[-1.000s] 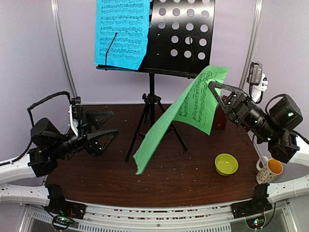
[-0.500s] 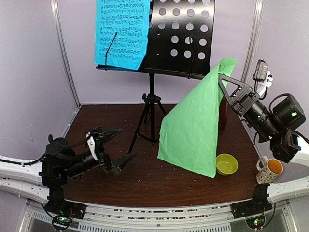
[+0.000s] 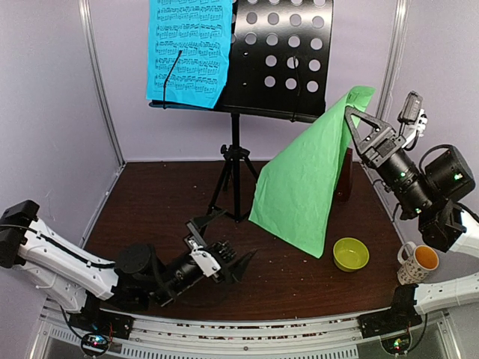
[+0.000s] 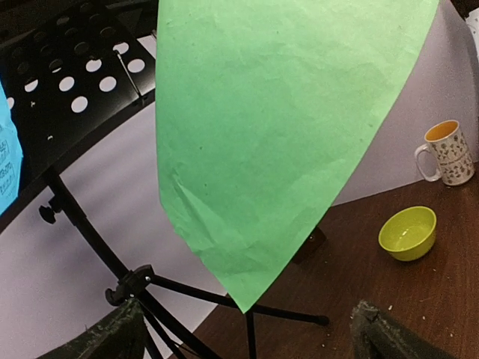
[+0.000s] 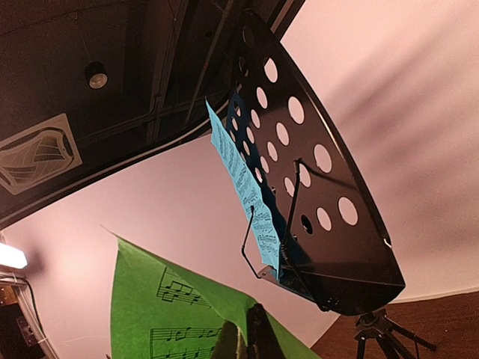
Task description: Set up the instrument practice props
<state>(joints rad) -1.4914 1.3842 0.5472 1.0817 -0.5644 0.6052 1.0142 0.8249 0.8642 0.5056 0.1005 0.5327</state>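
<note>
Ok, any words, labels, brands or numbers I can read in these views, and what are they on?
No readable words, brands or numbers in any view.
Blue paper music sheet on the black perforated music stand: printed staves and notes only; any wording is too small to read.
Green paper music sheet: staves and beamed notes, no legible words.
White spotted ceramic mug: dark specks, too small to tell if any is lettering.

The top external camera looks down from high behind the near edge of the dark brown wooden table [image 3: 150,202] toward the pale purple back wall [image 3: 45,90], well back from everything. The left wrist camera sits low and is tilted upward, near the green printed paper music sheet [image 4: 277,134], and it shares the yellow-green round bowl [image 4: 408,233] with the overhead view. The right wrist camera points steeply up from under the black perforated metal stand desk [image 5: 322,224]; sheet and desk show in all three views.
</note>
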